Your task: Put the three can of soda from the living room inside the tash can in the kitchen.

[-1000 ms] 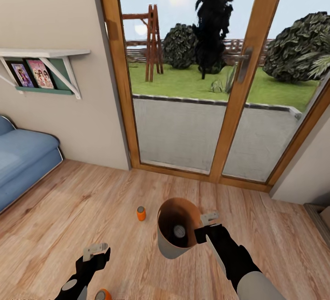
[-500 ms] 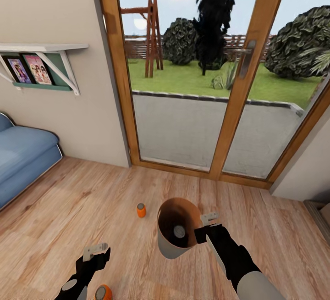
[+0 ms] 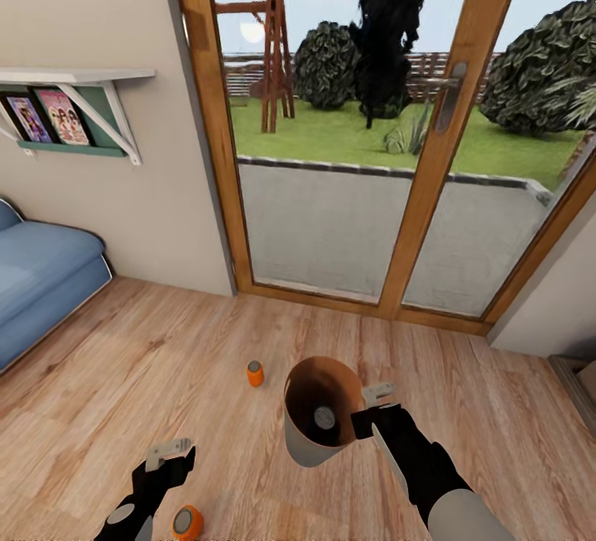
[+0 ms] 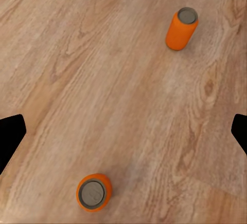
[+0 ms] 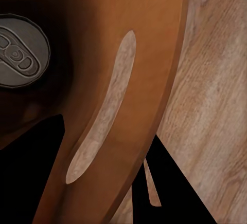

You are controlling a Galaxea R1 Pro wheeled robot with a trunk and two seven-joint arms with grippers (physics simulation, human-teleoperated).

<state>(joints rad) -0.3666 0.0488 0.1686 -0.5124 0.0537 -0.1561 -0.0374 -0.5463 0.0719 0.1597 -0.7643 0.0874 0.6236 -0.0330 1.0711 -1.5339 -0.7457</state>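
Looking down from my head camera, I carry the pale grey tapered bin with the brown-orange inside (image 3: 319,414) pinched at its rim by my right gripper (image 3: 370,409), one silvery-topped can (image 3: 324,418) already at its bottom, while my left gripper (image 3: 168,451) hovers spread and empty over the wood floor (image 3: 99,375). Along my left fingers, the near orange soda can (image 4: 93,192) stands upright almost beneath them and the far orange soda can (image 4: 181,28) well beyond, so the step in hand is, I judge, collecting the second can, which calls for lowering and centring over it before closing. Along my right fingers, the bin wall sits clamped between them, the can top (image 5: 20,50) deep inside.
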